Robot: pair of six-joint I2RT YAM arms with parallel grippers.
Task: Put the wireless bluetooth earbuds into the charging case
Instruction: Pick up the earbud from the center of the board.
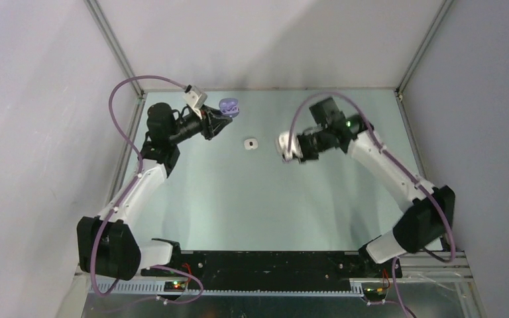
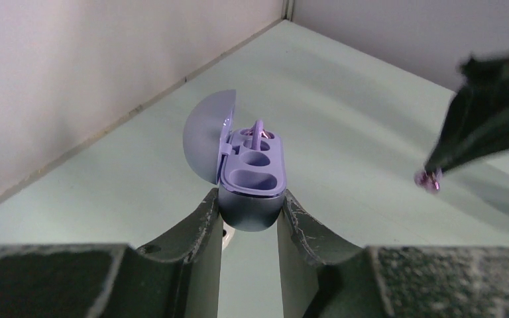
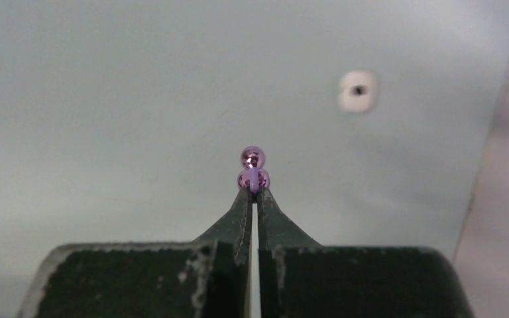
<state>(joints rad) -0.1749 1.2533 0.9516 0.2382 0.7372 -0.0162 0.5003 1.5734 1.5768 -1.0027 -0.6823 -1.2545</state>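
Note:
My left gripper [image 2: 248, 200] is shut on the lower body of the purple charging case [image 2: 252, 173], which it holds off the table with the lid open and tipped to the left. One purple earbud [image 2: 260, 134] sits in the far socket; the near socket shows empty. In the top view the case [image 1: 228, 106] is at the back left. My right gripper [image 3: 253, 190] is shut on a second purple earbud [image 3: 253, 169], pinched at the very fingertips. In the left wrist view that earbud [image 2: 429, 179] hangs to the right of the case, apart from it.
A small white pad [image 1: 251, 143] lies on the green table between the two grippers, also visible in the right wrist view as a white pad [image 3: 356, 91]. White walls enclose the table [image 1: 252, 199] on the left, back and right.

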